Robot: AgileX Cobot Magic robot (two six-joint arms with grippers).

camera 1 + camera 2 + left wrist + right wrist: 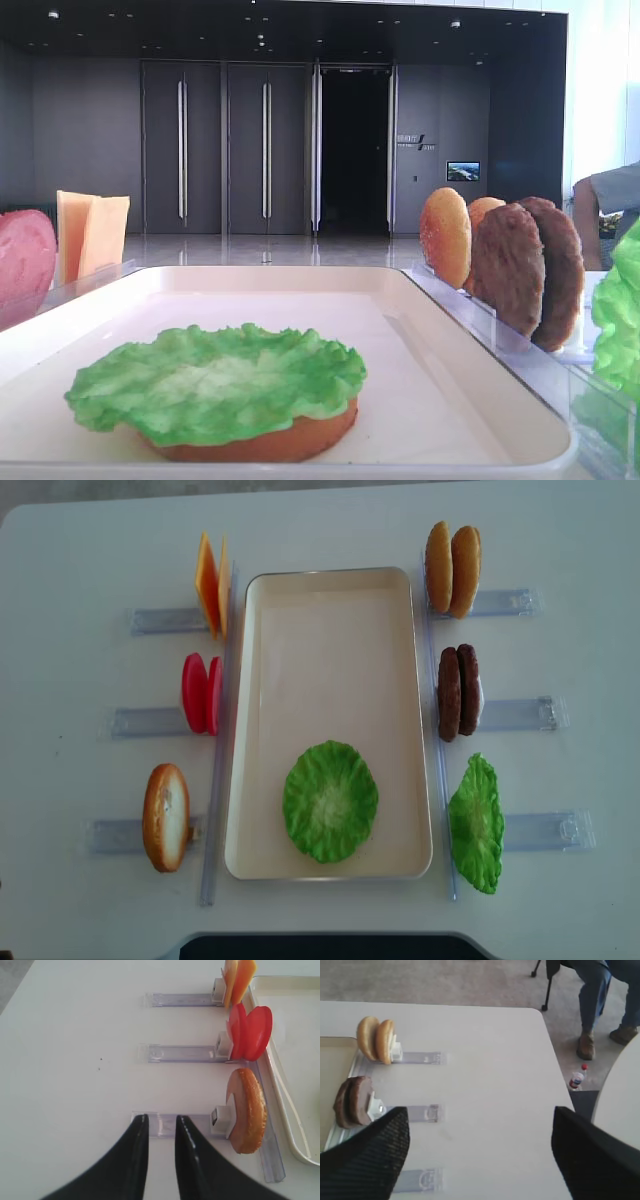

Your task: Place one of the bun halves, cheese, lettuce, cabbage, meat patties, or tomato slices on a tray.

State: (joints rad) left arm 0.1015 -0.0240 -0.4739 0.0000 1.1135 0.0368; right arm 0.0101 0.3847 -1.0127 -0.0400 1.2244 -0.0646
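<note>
Over the white bench (485,1060), the right wrist view shows the right hand (480,1155) spread wide and holding nothing; the meat patties (352,1101) stand to its left and two bun halves (376,1039) beyond them, with a seated person's legs (600,1000) past the bench edge. From the left wrist view, the left hand (161,1130) is nearly closed and empty, with a lone bun half (246,1111) just to its right, tomato slices (250,1032) and cheese (239,977) farther ahead. Seen from overhead, lettuce (330,801) lies in the tray (330,590), between both hands' sides.
</note>
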